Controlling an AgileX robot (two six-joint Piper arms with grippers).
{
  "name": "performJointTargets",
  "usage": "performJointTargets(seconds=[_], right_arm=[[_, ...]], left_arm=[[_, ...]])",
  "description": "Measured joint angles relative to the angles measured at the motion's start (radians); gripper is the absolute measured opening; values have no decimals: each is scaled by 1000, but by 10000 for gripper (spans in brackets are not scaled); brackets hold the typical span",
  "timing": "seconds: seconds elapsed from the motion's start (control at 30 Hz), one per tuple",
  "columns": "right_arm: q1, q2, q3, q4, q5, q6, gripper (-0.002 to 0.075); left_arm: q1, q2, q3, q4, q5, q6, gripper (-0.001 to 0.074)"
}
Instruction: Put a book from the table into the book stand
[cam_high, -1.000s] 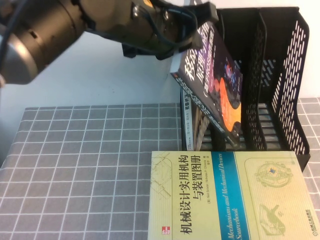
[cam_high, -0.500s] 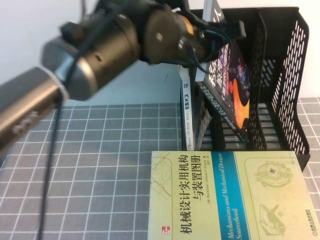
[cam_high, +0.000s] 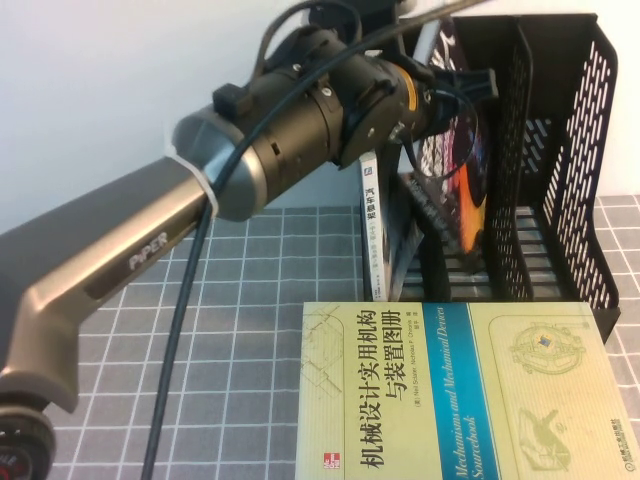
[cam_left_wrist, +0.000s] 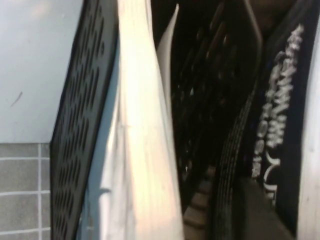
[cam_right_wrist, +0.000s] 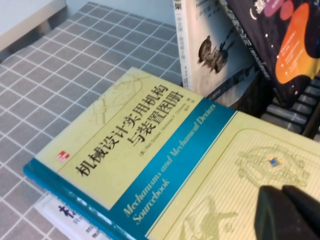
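The dark navy book (cam_high: 467, 165) with orange-and-purple art stands tilted inside the middle slot of the black perforated book stand (cam_high: 565, 150). My left gripper (cam_high: 470, 85) is at the book's top edge, inside the stand's top, opening a little around the book. In the left wrist view the book's dark spine with white characters (cam_left_wrist: 282, 115) is right beside the camera, with the stand's perforated wall (cam_left_wrist: 75, 125) further off. My right gripper (cam_right_wrist: 292, 215) is shut and empty, well above the yellow-green book (cam_right_wrist: 165, 165). It does not show in the high view.
The pale yellow-green book (cam_high: 450, 390) lies flat on the grid-cloth table (cam_high: 200, 300) in front of the stand. A thin white-spined book (cam_high: 372, 230) stands against the stand's left side. My left arm (cam_high: 150, 260) stretches diagonally across the table's left half.
My left arm has swung right and extended, carrying the navy book from beside the stand's top into its middle slot. The book now stands steeper. The other books have not moved.
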Motion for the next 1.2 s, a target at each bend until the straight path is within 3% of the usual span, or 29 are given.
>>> performJointTargets(seconds=[0.2,0.27,0.37,0.5,0.6,0.77,0.87,0.97,1.2], right_arm=[[0,0,0,-1,11,0,-3],[0,0,0,-10,13,16,-3],[0,0,0,-58,28,58,-3],[0,0,0,-149,115,98,-3],[0,6,0,-256,226,135,-3],[0,47,0,-489,379,223,-3],[0,50,0,-658,375,339,-3],[0,28,0,-767,293,453,-3],[0,-82,67,-740,-60,560,-3]], left_arm=[[2,6,-10,7,-25,4,488],[3,-8,-14,-6,-18,9,525],[7,-54,-42,-24,45,51,439],[8,-163,-112,-52,195,249,159],[8,-262,-144,-67,346,418,48],[8,-368,-144,-10,687,545,7],[8,-433,-77,52,763,559,1],[8,-555,36,60,766,547,1],[8,-942,442,32,536,477,1]])
